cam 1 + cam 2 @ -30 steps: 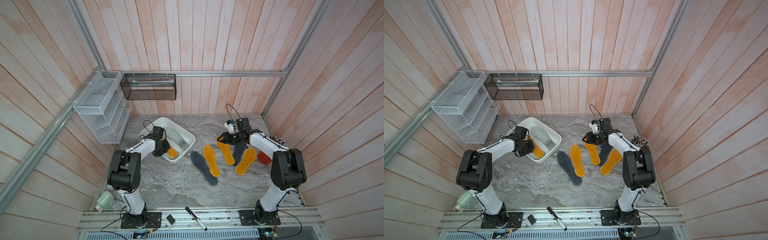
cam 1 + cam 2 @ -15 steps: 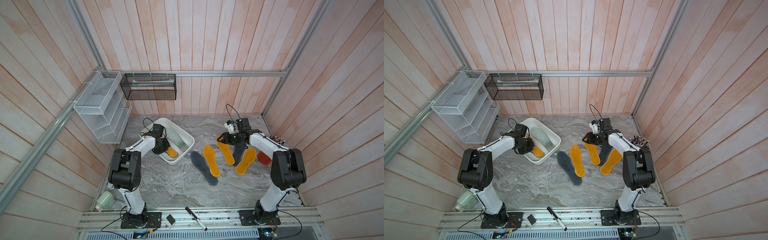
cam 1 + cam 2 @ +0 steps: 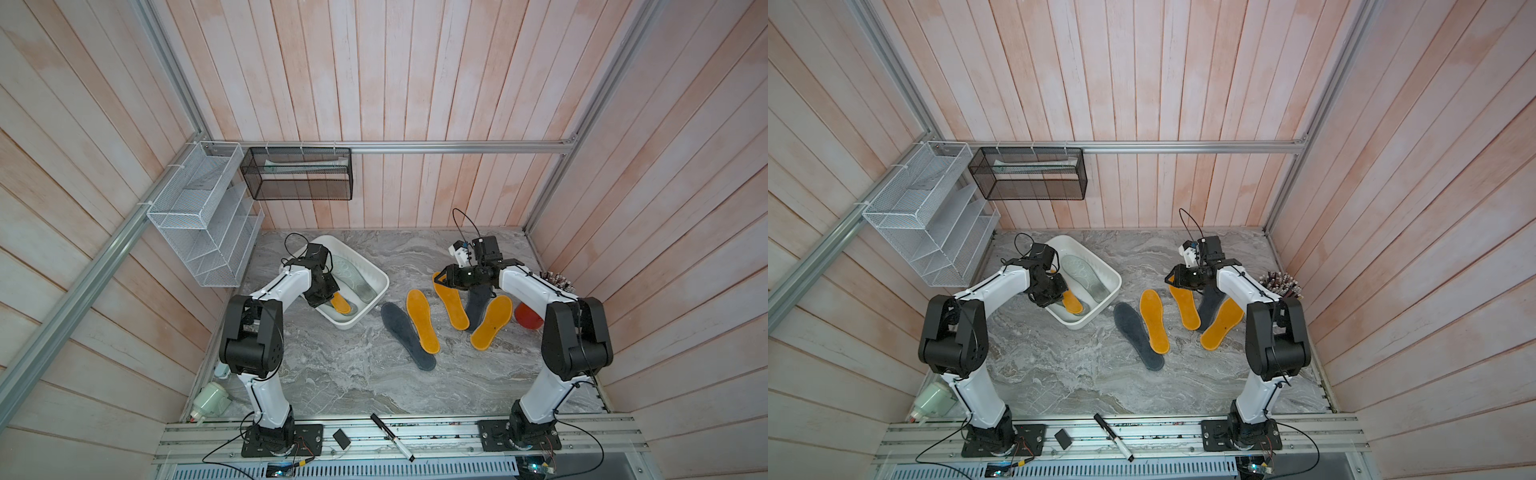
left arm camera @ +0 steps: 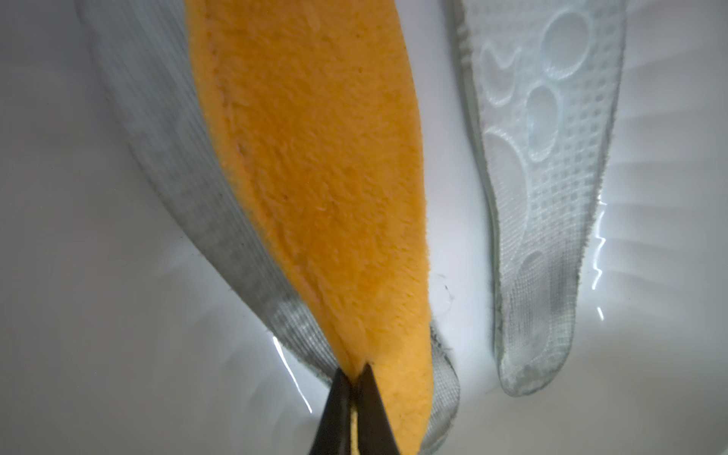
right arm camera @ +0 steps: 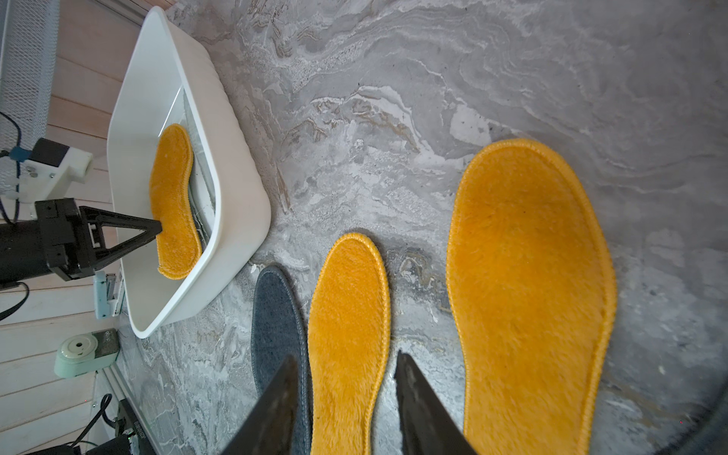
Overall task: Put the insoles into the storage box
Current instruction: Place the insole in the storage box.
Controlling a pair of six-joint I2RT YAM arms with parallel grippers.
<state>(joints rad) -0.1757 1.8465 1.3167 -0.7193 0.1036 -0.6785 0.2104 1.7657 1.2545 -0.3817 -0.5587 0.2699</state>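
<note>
Orange insole (image 4: 315,177) lying inside storage box (image 3: 376,276) | I am seeing left gripper (image 4: 356,372) clenching its edge | right gripper (image 5: 346,356) hovering, jaws standing apart, grasping nothing.

We are observing a wire rack (image 3: 199,216) beside a black mesh basket (image 3: 297,174), and a marker (image 3: 392,437) lying on the rail (image 3: 449,434).

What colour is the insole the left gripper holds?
Fuzzy orange-yellow; the insole shows best in the left wrist view.
</note>
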